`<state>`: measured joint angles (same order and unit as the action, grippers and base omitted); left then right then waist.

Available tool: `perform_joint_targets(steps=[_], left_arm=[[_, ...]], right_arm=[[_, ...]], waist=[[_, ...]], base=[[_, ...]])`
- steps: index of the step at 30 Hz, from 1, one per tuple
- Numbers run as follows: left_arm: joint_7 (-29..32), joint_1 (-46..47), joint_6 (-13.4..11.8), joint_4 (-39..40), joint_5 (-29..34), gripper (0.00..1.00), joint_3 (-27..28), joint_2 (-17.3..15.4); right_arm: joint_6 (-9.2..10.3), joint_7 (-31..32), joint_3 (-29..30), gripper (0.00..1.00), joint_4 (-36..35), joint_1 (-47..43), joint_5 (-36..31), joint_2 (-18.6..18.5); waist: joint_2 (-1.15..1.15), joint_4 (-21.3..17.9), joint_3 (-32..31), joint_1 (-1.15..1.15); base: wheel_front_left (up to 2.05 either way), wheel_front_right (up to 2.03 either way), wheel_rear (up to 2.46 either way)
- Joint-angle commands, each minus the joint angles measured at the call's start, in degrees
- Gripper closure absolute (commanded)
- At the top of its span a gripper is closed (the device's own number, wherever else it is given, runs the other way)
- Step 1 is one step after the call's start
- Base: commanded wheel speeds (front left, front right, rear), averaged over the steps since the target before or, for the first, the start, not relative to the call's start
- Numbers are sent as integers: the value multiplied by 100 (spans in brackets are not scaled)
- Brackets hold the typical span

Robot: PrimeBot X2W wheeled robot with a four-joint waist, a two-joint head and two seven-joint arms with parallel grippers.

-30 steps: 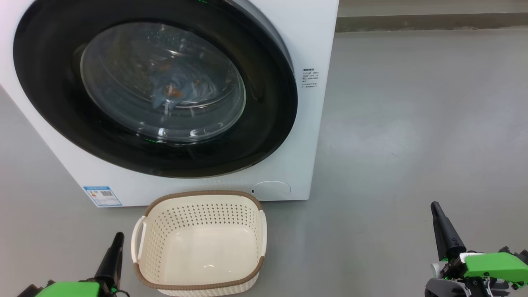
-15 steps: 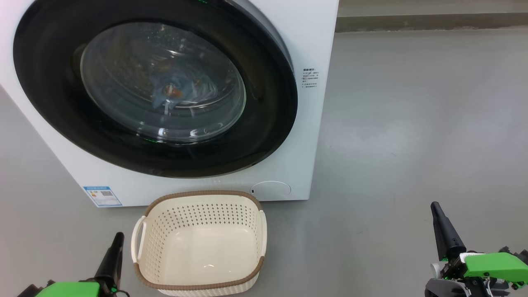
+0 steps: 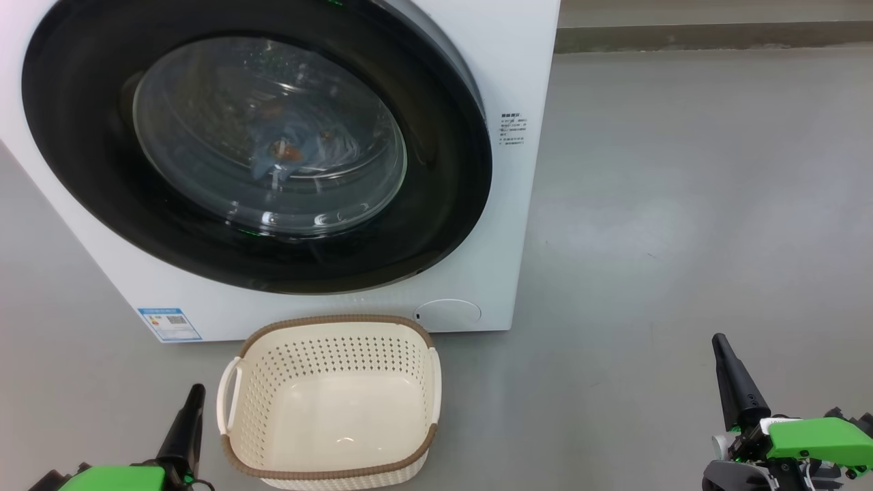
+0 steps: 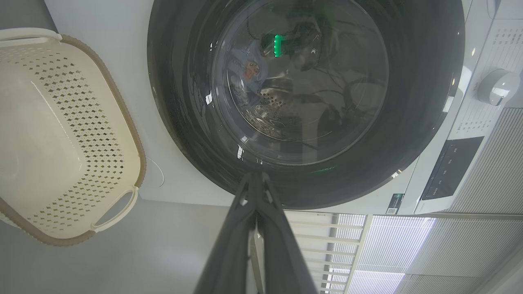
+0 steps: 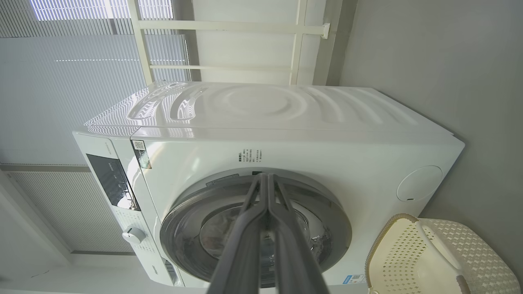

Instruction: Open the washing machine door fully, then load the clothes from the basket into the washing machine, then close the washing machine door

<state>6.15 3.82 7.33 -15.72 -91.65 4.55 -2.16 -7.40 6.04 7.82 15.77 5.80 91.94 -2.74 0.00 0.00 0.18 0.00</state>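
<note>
Dark fingers of the left gripper (image 3: 194,399) are pointing up just left of the basket (image 3: 320,358), tips pressed together, holding nothing. The right gripper (image 3: 720,349) is hanging well to the basket's right, also pinched closed & empty. Both are sitting low & clear of the basket, prob. b/c there's nothing in it to reach for. The basket is sitting upright on the grey floor (image 3: 648,239) w/ its bottom showing bare, no garment inside. Right behind the basket the washing machine (image 3: 518,82) is standing, and the washing machine door (image 3: 443,191) is lying flush against its front, i.e. closed. Beyond the basket, thru the door's glass, the clothes (image 3: 286,146) are lying in the drum: blue fabric w/ an orange patch. Judging by that, loading & closing are looking done.
</note>
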Motion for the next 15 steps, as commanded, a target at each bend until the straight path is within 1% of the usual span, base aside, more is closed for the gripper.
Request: perform_joint_targets(steps=[1,15], left_arm=[[35,237,15,168,-50,100,198,-72],[35,237,15,168,-50,100,198,-72]], right_arm=[[-9,49,-125,100,-175,38,18,-15],[-9,49,-125,100,-175,38,18,-15]], waist=[[0,0,0,0],[0,0,0,0]], base=[[0,0,0],[0,0,0]])
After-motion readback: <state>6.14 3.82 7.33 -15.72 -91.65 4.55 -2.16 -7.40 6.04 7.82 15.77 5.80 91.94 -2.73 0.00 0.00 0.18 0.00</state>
